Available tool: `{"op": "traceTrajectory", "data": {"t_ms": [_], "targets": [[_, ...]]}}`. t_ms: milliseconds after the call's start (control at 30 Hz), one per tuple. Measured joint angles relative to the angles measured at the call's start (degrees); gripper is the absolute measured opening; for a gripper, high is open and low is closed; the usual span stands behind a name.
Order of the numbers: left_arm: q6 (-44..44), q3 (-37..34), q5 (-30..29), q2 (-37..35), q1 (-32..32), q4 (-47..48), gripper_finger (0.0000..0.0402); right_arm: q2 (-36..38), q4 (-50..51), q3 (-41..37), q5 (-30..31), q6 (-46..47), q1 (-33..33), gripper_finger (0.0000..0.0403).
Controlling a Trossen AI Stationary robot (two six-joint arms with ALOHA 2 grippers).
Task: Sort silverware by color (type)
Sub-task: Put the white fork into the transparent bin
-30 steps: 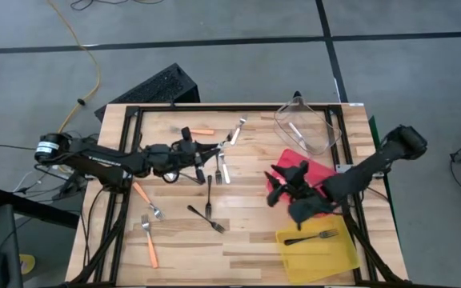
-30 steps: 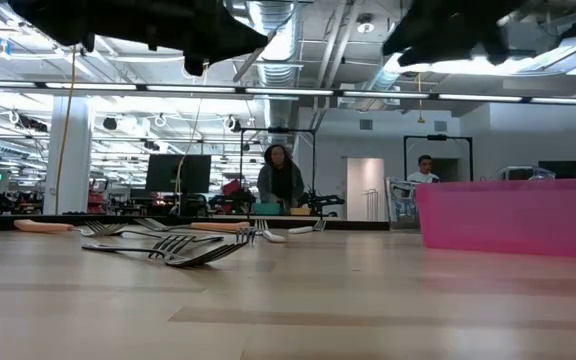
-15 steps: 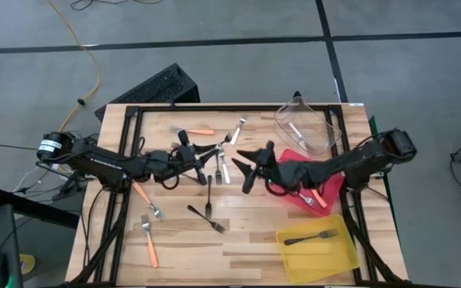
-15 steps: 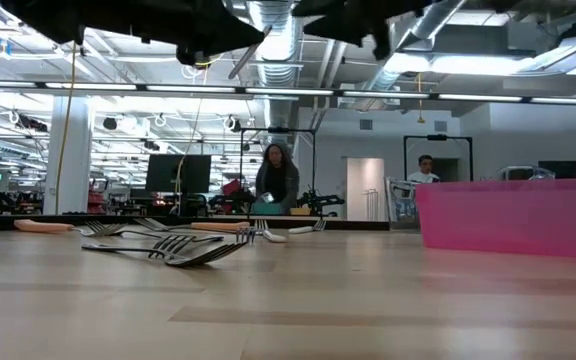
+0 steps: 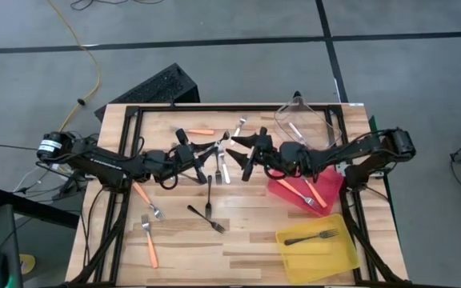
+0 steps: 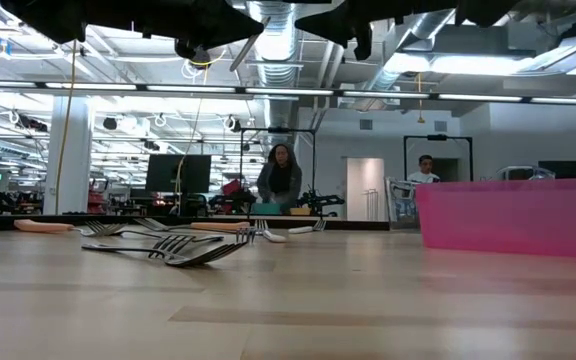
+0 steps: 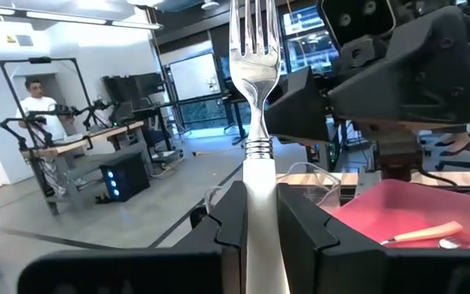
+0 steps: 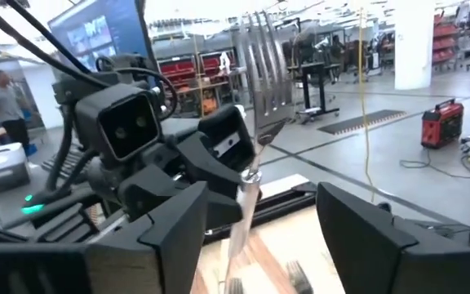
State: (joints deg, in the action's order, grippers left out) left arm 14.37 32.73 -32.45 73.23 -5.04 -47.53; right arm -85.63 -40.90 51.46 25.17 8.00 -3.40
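Observation:
My left gripper (image 5: 205, 152) is shut on a pale silver fork (image 5: 219, 144), held in the air over the table's middle. The fork's tines (image 7: 254, 37) point at my right gripper (image 5: 242, 154). That gripper is open, one finger (image 8: 166, 237) on each side of the fork's head (image 8: 261, 57), apart from it. More silverware lies flat on the table: orange-handled forks (image 5: 146, 200), black forks (image 5: 208, 214) and pale forks (image 5: 226, 170). My left gripper pinches the fork's pale handle (image 7: 258, 214) between its two fingers. The fingers come about level from the table's left and lie along the fork. The fork sticks out ahead of them, head foremost, lifted clear of the table.
A red bin (image 5: 326, 178) with orange-handled forks stands at the right, a yellow bin (image 5: 338, 254) with a black fork at the near right, and a clear bin (image 5: 320, 122) with a pale fork at the far right. People show in the room beyond.
My right gripper has swung from over the red and yellow bins toward the table's left, rising and levelling out, until its fingers stand on either side of the held fork's head. My left gripper has kept its hold and stayed about where it was.

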Motion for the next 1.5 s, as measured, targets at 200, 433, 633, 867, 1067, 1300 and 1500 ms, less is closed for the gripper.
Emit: {"op": "traceTrajectory", "data": {"t_ms": [200,433,633,867,1067,1300,1500], "targets": [[-0.2,0.0,0.1,0.0,0.4,0.0,0.0029,0.0,-2.2,0.0,0.1,-3.6,0.3,0.0256],[-0.3,0.0,0.1,0.0,0.5,0.0,0.0028,0.0,-2.8,0.0,-0.1,-4.0,1.5,0.0256],[0.0,0.0,0.1,0.0,0.6,0.0,0.0028,0.0,-3.0,0.0,-0.6,-3.5,2.5,0.0256],[0.2,0.0,-0.9,0.0,2.4,-0.2,0.0028,0.0,-2.9,0.0,-2.6,-2.0,2.8,0.0256],[0.1,0.0,-1.0,0.0,4.2,-0.2,0.0029,0.0,-4.9,0.0,-2.7,-2.0,3.2,0.0256],[-0.3,0.0,0.3,0.0,4.4,-0.4,0.0029,0.0,-6.1,0.3,-2.7,-2.3,4.7,0.0256],[-0.3,0.0,0.3,0.0,4.4,-0.4,0.0029,-5.4,-5.2,5.1,-3.7,-5.2,5.8,0.0256]]}}
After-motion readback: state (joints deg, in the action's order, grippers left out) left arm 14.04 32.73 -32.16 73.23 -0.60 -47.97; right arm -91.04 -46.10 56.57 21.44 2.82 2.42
